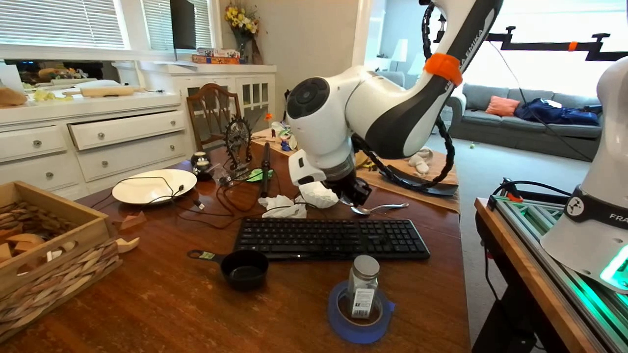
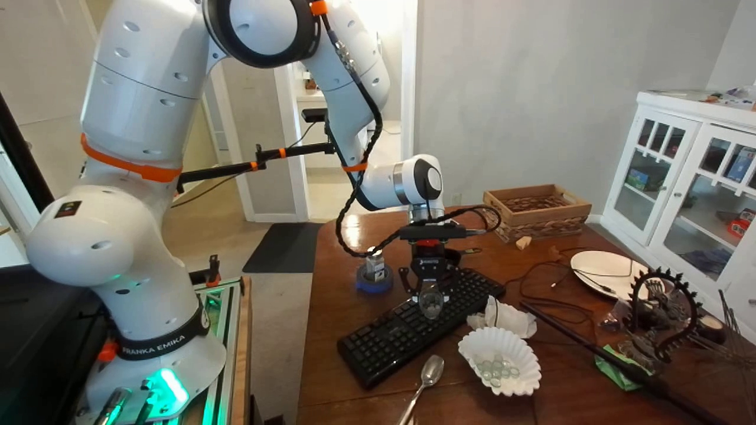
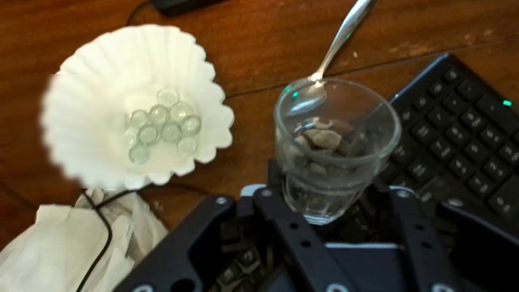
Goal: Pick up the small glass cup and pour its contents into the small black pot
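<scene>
1. Gripper (image 3: 327,192): partly closed, clasping the glass cup (image 3: 334,162) of stones (image 3: 323,139).
2. Pot (image 1: 244,272): at 8 o'clock from the gripper in an exterior view, beside the keyboard (image 1: 333,238).
3. Technique: carry level, centre above the pot, tip gradually.

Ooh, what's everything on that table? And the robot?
glass cup: 1, clear, in hand
pebbles: several, brownish, in cup
keyboard: 1, black, on table
small pot: 1, black, near keyboard
tape: 1, blue, near keyboard
jar: 1, clear, inside tape
bowl: 1, white, near keyboard
beads: about ten, clear, in bowl
spoon: 1, silver, near bowl
crumpled sheet: 1, white, near bowl
cables: several, dark, on table
plate: 1, white, under cable
basket: 1, brown, on table
wood pieces: several, tan, mostly in basket
spiky ornament: 1, black, near plate
stick: 1, black, near ornament
clutter: several, mixed colours, near stick
arm: 1, white and black, over table
hand: 1, black, gripping cup
</scene>
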Robot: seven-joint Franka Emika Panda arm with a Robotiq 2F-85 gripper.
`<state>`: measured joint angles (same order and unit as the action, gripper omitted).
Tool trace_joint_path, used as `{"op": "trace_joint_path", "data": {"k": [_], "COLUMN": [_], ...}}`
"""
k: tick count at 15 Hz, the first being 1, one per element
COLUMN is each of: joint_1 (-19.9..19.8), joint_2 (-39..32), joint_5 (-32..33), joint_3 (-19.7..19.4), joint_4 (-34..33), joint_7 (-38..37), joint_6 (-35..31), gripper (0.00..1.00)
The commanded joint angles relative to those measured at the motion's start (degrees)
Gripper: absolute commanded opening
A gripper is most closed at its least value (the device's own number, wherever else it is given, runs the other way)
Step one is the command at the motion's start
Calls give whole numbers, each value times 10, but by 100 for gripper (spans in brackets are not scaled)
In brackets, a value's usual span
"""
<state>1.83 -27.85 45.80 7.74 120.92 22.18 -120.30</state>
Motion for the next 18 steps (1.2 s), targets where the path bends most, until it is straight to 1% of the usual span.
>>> {"op": "trace_joint_path", "data": {"k": [1, 8, 10, 11, 14, 18], "joint_1": [22, 58, 64, 68, 74, 72], "joint_2": [-46, -116, -133, -102, -120, -126], "joint_5": [-66, -199, -226, -203, -217, -218], "joint_3": [9, 25, 31, 17, 21, 20], "joint_4": [-88, -240, -278, -226, -260, -266], "joint_7": [7, 26, 50, 27, 38, 41], "joint_6": [27, 53, 69, 36, 50, 51], "gripper": [22, 22, 22, 47, 47, 47]}}
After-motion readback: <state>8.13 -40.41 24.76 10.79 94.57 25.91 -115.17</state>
